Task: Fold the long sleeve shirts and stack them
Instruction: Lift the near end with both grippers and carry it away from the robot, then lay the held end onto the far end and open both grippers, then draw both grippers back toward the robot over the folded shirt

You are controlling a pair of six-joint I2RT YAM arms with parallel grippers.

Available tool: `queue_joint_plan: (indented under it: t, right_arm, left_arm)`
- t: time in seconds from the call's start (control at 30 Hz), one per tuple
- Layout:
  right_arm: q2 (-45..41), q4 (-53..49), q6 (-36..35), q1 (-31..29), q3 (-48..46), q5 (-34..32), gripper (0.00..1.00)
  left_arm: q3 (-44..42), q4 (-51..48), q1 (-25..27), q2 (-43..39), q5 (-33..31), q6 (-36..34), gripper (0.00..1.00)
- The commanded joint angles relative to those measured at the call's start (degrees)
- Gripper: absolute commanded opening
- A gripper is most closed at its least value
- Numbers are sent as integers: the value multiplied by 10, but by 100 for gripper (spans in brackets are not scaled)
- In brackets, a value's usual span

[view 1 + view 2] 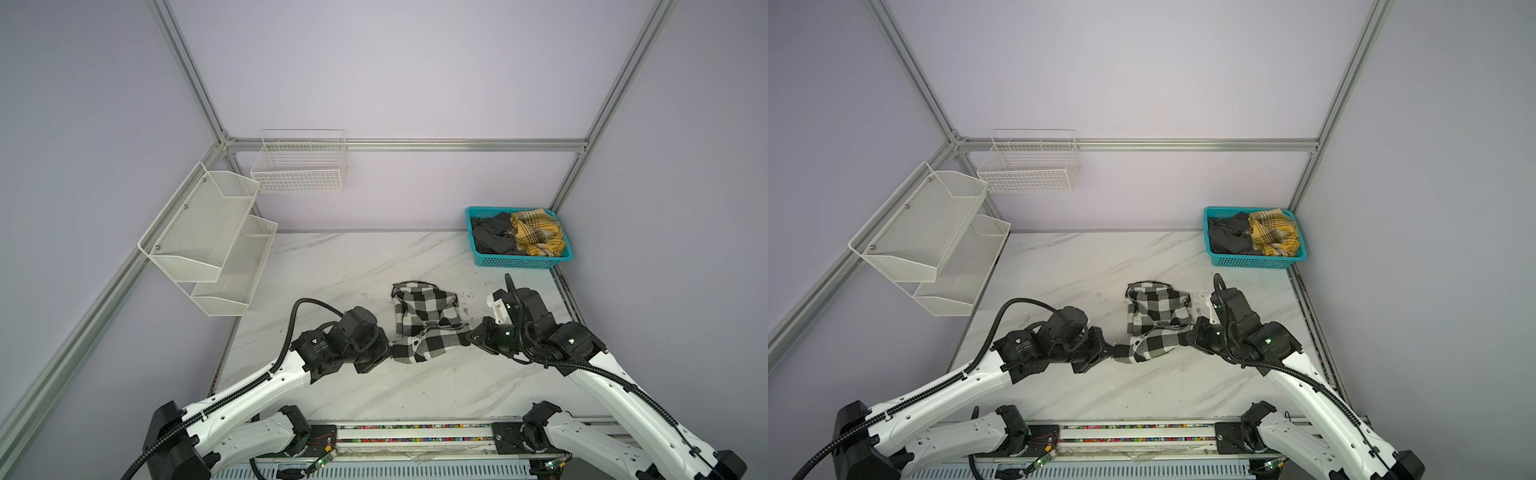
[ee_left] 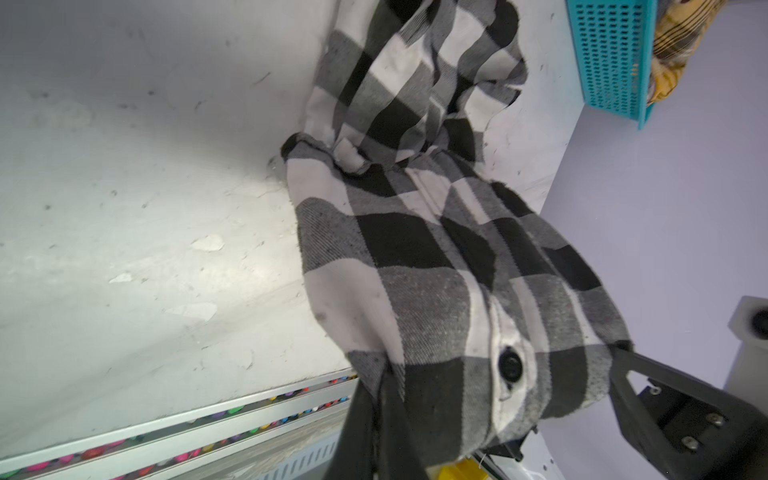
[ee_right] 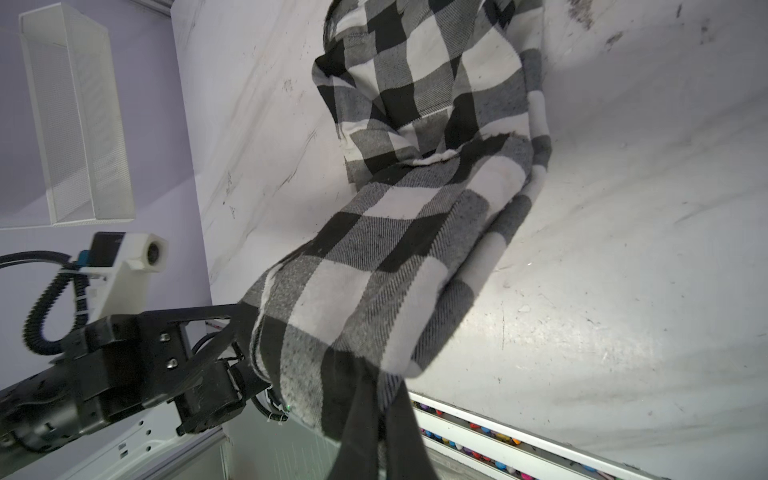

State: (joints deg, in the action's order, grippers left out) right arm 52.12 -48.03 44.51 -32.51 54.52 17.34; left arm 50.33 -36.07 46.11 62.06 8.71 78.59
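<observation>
One black-and-white checked long sleeve shirt (image 1: 424, 320) (image 1: 1156, 320) lies bunched on the marble table (image 1: 332, 270) in both top views. Its near edge is stretched between my two grippers and raised off the table, while the far part rests on the surface. My left gripper (image 1: 391, 353) (image 1: 1113, 353) (image 2: 380, 386) is shut on the shirt's left end, beside a black button (image 2: 510, 365). My right gripper (image 1: 467, 336) (image 1: 1187, 336) (image 3: 382, 386) is shut on the right end. The checked cloth (image 2: 415, 249) (image 3: 407, 249) runs through the middle of both wrist views. No other shirt of this kind shows.
A teal basket (image 1: 519, 262) (image 1: 1254, 261) at the table's far right corner holds a dark grey cloth (image 1: 492, 237) and a yellow plaid cloth (image 1: 538, 232). White mesh shelves (image 1: 208, 237) and a wire basket (image 1: 299, 166) hang on the left and back walls.
</observation>
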Motion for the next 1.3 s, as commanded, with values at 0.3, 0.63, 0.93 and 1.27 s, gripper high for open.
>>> queue_joint_plan:
  t: [0.3,0.63,0.93,1.27]
  right_arm:
    - [215,53,-67,98,157,-44,0]
    - [648,51,-169,192,543,-68,68]
    - [546,106,-164,151,430,-80,69]
    - [649,138,-200,124,447,-110,53]
  left_arm:
    - [245,85,-136,247,92,-155,0]
    - [664,47,-268,662,172,-258,61]
    - [687,-4,-266,575,129,-316,75]
    - [695,-5,-211,660,195,-309,55]
